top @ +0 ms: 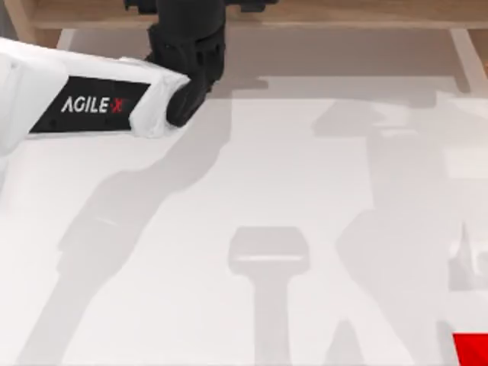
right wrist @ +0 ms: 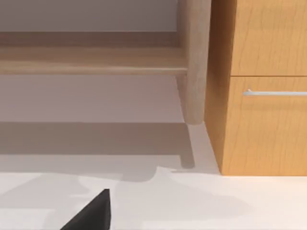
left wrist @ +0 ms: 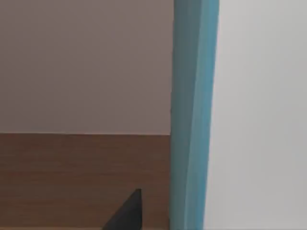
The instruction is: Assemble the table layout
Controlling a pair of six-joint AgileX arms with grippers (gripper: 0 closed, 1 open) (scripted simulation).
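Observation:
The table [top: 252, 191] is the broad white surface across the top view. My left arm [top: 84, 103] comes in from the left. Its black wrist and gripper [top: 187, 38] reach over the light wooden shelf frame [top: 320, 11] at the table's back edge. In the left wrist view, a dark corner of the left gripper [left wrist: 125, 215] sits close to a teal upright bar [left wrist: 192, 115] and a brown wooden board [left wrist: 72, 177]. In the right wrist view, a dark corner of the right gripper [right wrist: 91, 213] hangs low over the white table [right wrist: 201, 206], facing the shelf.
A wooden cabinet with a metal drawer handle [right wrist: 273, 92] stands beside a round wooden shelf leg [right wrist: 194, 62]. A red object [top: 470, 349] shows at the table's front right corner. Arm shadows fall across the middle of the table.

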